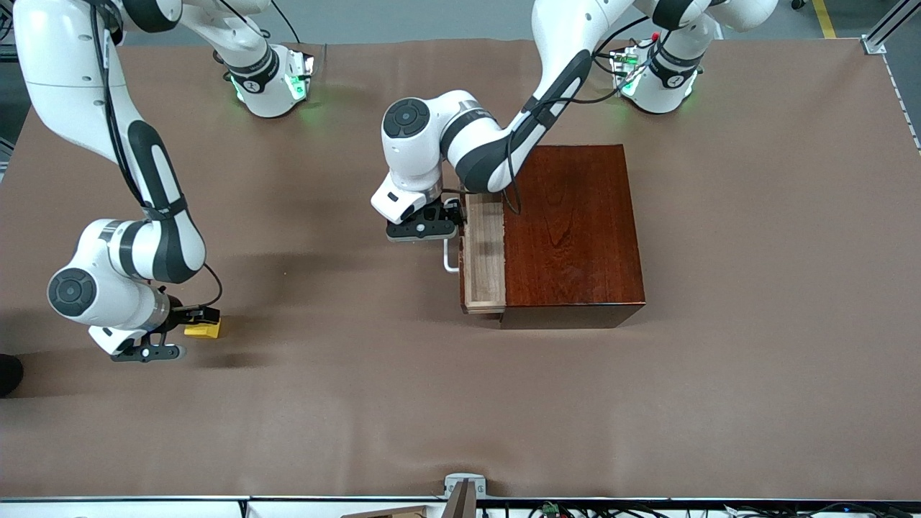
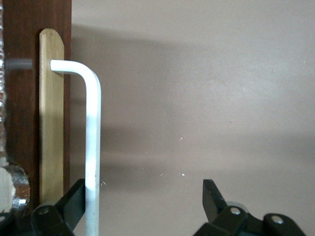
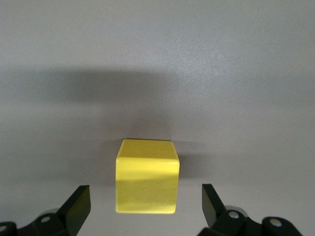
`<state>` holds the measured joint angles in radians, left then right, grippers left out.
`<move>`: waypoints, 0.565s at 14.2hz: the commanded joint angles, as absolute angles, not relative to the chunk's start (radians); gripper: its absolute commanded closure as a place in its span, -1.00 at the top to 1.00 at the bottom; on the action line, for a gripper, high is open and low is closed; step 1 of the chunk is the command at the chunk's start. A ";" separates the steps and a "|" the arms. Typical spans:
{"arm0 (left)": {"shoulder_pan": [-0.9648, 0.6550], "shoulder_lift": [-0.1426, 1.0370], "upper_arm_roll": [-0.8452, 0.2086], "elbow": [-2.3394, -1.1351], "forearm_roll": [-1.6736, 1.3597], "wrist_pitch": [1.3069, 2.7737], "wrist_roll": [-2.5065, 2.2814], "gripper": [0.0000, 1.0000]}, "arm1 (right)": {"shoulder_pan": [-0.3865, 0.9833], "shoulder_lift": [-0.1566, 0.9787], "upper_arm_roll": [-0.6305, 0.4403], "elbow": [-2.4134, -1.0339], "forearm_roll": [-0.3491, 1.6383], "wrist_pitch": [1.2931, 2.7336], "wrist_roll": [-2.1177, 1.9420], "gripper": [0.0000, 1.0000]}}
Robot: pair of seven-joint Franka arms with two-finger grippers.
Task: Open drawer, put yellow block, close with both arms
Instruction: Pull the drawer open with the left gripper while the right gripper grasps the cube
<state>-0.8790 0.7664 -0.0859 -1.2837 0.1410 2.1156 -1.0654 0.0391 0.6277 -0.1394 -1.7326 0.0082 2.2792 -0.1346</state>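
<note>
The drawer (image 1: pixel 483 252) is standing partly out of the box (image 1: pixel 572 234), nothing inside; the block (image 1: pixel 203 329) is sitting near the right arm's end. Loading and closing remain. The right gripper (image 3: pixel 146 206) is above it, wide open, gripping nothing; the left gripper (image 2: pixel 145 204), open, is touching the handle (image 2: pixel 91 147).

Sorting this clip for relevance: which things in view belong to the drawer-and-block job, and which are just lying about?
Part of the job:
- drawer, partly pulled out
- its white handle, beside one finger of the open left gripper
- yellow block on the table, below the fingers of the open right gripper
- wooden box

Just lying about:
- brown table cover
- nothing else loose on the table
</note>
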 commanded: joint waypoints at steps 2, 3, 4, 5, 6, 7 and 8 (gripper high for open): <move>-0.890 0.807 -0.095 -1.249 0.104 2.235 -1.074 1.00 | 0.020 0.652 -0.129 -1.730 0.025 2.316 -0.155 1.00; -0.893 0.807 -0.097 -1.249 0.104 2.246 -1.074 1.00 | 0.020 0.656 -0.129 -1.730 0.041 2.327 -0.155 1.00; -0.893 0.807 -0.107 -1.249 0.104 2.255 -1.072 1.00 | 0.020 0.663 -0.129 -1.729 0.063 2.330 -0.156 1.00; -0.891 0.807 -0.123 -1.249 0.104 2.269 -1.072 1.00 | 0.020 0.667 -0.129 -1.726 0.070 2.335 -0.156 1.00; -0.893 0.807 -0.127 -1.247 0.104 2.279 -1.074 1.00 | 0.020 0.672 -0.129 -1.726 0.071 2.341 -0.156 1.00; -0.894 0.805 -0.135 -1.247 0.104 2.284 -1.074 1.00 | 0.020 0.675 -0.129 -1.726 0.071 2.344 -0.156 1.00; -0.894 0.805 -0.143 -1.247 0.104 2.287 -1.074 1.00 | 0.020 0.676 -0.129 -1.726 0.071 2.344 -0.156 1.00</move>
<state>-0.8879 0.7707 -0.1141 -1.2853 0.1338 2.2155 -1.0597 0.0372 0.6680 -0.1396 -1.7328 0.0534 2.3352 -0.1350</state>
